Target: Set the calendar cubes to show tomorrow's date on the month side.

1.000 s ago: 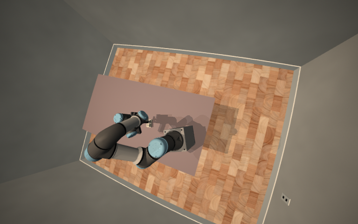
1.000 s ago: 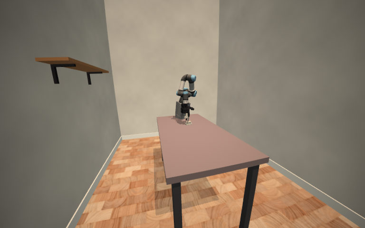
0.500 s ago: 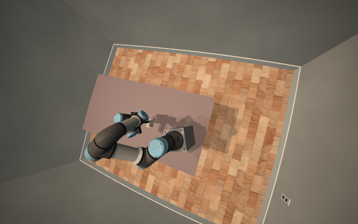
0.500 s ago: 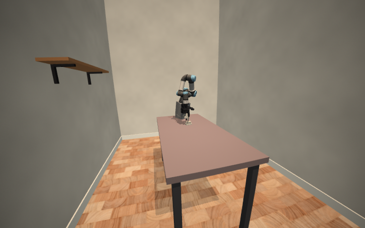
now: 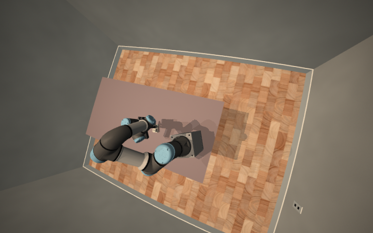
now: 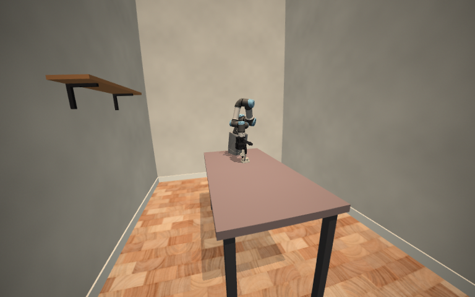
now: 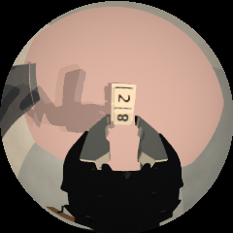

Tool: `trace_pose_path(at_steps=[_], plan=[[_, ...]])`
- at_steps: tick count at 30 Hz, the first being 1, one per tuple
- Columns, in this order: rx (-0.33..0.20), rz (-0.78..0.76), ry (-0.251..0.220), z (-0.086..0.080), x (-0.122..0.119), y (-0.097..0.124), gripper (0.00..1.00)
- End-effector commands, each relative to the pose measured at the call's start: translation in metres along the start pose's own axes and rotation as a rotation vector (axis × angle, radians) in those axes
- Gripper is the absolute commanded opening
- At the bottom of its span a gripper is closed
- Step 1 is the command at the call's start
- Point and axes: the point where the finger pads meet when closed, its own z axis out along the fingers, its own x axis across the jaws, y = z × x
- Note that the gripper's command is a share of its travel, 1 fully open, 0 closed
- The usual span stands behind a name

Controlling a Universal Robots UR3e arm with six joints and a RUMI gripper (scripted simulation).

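Top view: the floor [image 5: 275, 90] was patchwork wood, blocks pale tan to red-brown, curved grain on many. Surface [image 5: 143, 96] [image 6: 269, 195] [image 7: 160, 63] matte, dusty pink, rectangular. Arm [image 5: 131, 156] [image 6: 237, 112] of rounded dark and grey tubes, light-blue caps at the joints. Calendar [image 5: 155, 130] [image 6: 245, 161] [image 7: 123, 105] small and cream, beside the tool [image 5: 154, 126] [image 6: 243, 155] [image 7: 122, 116], partly hidden.

Exterior view: smooth pink slab on black square-section legs, 2 seen in front. Tool black, pointing down at the calendar, which sat on the surface near the arm's base. Digits too small to read. Brown wall shelf [image 6: 87, 82] on 2 black brackets.

Wrist view: calendar a narrow cream oblong with dark digits 2 and 8, both lying sideways in this view. Tool partly open, its 2 angular grey fingers flanking the 8 end, pink surface showing between them. Could not tell whether either fingertip touched it.

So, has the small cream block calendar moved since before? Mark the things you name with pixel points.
No, the calendar [image 5: 155, 130] [image 6: 245, 161] [image 7: 123, 105] looks just as far from the edges of the pinkish-brown rectangular table [image 5: 164, 101] [image 6: 273, 195] [image 7: 170, 73].
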Motion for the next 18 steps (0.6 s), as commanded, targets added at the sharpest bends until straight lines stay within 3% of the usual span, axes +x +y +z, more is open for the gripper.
trace_pose_path(at_steps=[1,18], plan=[[-0.002,0.000,0.002,0.0055,0.0007,0.0006,0.28],[-0.002,0.000,0.002,0.0079,0.0007,0.0005,0.28]])
